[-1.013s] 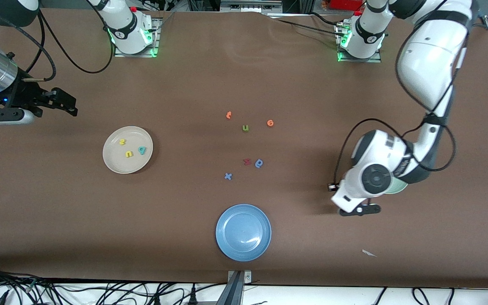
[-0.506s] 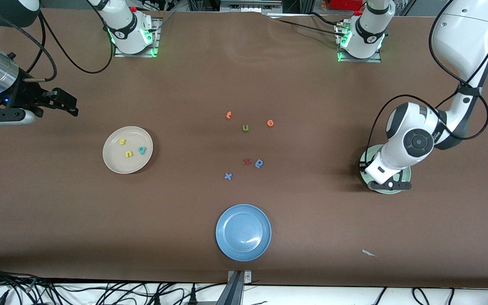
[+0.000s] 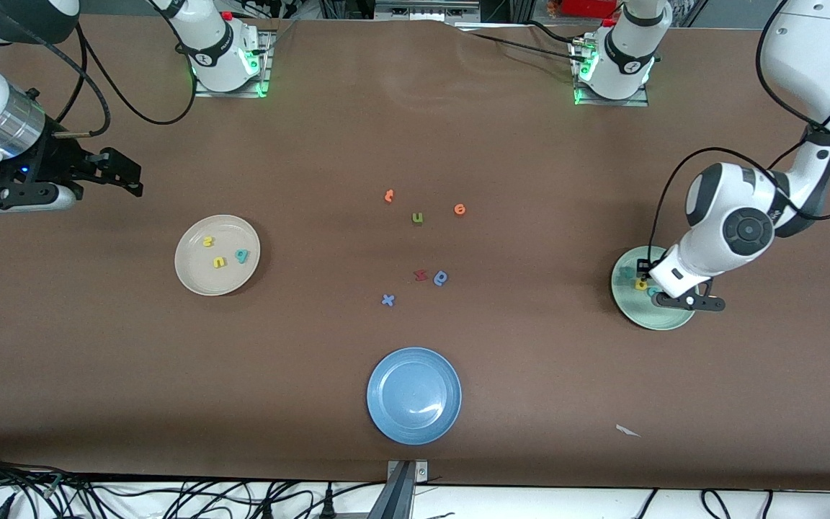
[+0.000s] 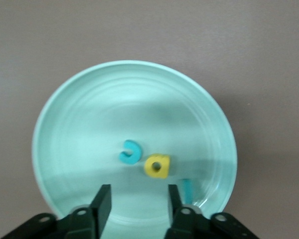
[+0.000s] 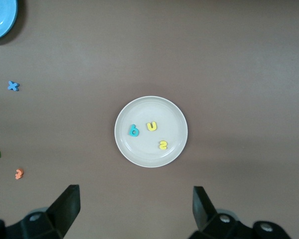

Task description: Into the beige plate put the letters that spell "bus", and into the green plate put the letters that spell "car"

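Observation:
The green plate (image 3: 637, 311) lies at the left arm's end of the table. It holds a teal "c" (image 4: 130, 152), a yellow "a" (image 4: 157, 166) and a thin teal "r" (image 4: 187, 190). My left gripper (image 4: 139, 193) hovers low over this plate (image 4: 89, 114), open with nothing between its fingers. The beige plate (image 3: 199, 280) toward the right arm's end holds a teal "b" (image 5: 134, 131), a yellow "u" (image 5: 151, 126) and a yellow "s" (image 5: 162, 145). Above the table beside that plate, my right gripper (image 3: 124, 177) waits wide open and empty.
A blue plate (image 3: 413, 395) sits near the front edge. Loose letters lie mid-table: two orange ones (image 3: 389, 195) (image 3: 460, 209), an olive "u" (image 3: 418, 218), a red one (image 3: 420, 274), a blue bowl-and-stem letter (image 3: 441, 277) and a blue "x" (image 3: 387, 300). A white scrap (image 3: 627, 430) lies near the front.
My left arm moved over the green plate toward its own end of the table, uncovering part of the plate and some of its letters. Its fingers have parted. The right arm shifted only slightly.

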Robot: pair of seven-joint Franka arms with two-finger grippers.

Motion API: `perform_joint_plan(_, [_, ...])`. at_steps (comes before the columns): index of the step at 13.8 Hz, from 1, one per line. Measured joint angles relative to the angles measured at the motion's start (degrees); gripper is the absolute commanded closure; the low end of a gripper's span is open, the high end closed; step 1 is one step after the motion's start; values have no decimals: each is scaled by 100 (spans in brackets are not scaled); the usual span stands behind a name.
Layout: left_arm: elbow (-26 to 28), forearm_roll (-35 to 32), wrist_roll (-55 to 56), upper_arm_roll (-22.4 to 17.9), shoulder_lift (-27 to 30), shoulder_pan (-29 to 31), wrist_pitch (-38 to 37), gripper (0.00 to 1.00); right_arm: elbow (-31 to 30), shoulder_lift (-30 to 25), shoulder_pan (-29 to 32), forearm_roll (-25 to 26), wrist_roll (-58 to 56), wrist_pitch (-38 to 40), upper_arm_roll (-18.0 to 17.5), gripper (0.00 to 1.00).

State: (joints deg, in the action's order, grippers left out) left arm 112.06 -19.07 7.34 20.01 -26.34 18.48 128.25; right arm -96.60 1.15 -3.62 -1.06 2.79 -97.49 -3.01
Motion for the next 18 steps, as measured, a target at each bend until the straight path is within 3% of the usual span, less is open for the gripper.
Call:
perform_joint_plan(4, [-1156,141,-20,285,131,-93,-1753,0,1,0,-30,1,1,-31,6,0])
perform_joint_plan(9, [-1621,514,-149,258,217,75,-2069,0,1,0,-30,1,1,-46,12,0])
perform_joint_plan(11, [-1679,972,-495,188,476,204,-2256,0,3,1,-30,1,1,-55,12,0])
perform_joint_plan(13, [-1704,1284,-851,-226,934,-26,-2682,0,3,2,-30,1,1,-60,13,0])
perform_joint_plan(16, [-1740,1374,-1051,-1426,1666,-1210,-3082,0,4,3,-30,1,1,-64,12,0])
perform_joint_plan(18, [-1795,1615,-1060,-1907,2009,-1794,-3157,0,4,3,-31,1,1,-67,12,0])
